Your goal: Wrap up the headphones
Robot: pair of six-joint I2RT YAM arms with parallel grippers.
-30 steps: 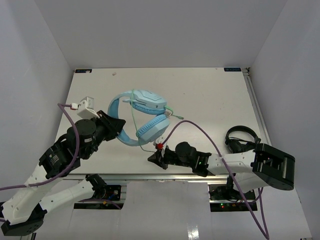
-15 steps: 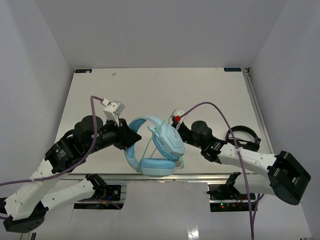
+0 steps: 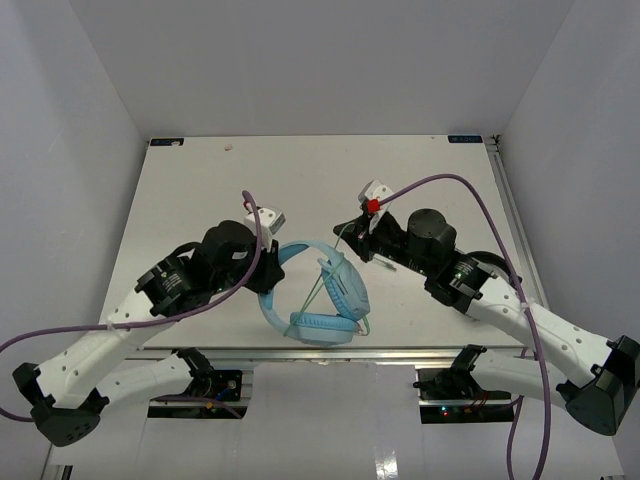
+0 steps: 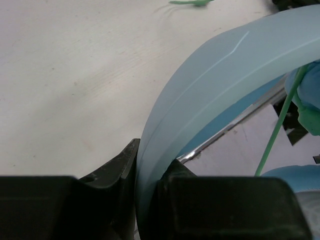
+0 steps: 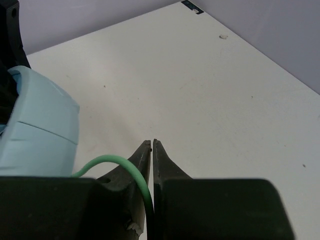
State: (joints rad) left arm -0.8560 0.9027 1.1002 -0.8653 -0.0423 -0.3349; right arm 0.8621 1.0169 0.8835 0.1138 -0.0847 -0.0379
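The light blue headphones (image 3: 322, 296) hang above the table's near edge, earcups low and to the right. My left gripper (image 3: 270, 272) is shut on their wide headband (image 4: 210, 95), which fills the left wrist view between the black fingers. The thin pale green cable (image 3: 318, 290) crosses the earcups and runs up to my right gripper (image 3: 352, 228). That gripper (image 5: 152, 144) is shut on the cable (image 5: 131, 172), which loops from an earcup (image 5: 37, 132) into the closed jaws.
Black headphones (image 3: 484, 272) lie at the table's right side, partly under my right arm. The cable's free end with its plug (image 4: 192, 3) lies on the white table (image 3: 300, 180). A purple robot cable arcs over each arm.
My left gripper carried the headphones right and toward the near edge, turning them. My right gripper swung from the near edge up to right of the headphones, pulling the green cable across the earcups.
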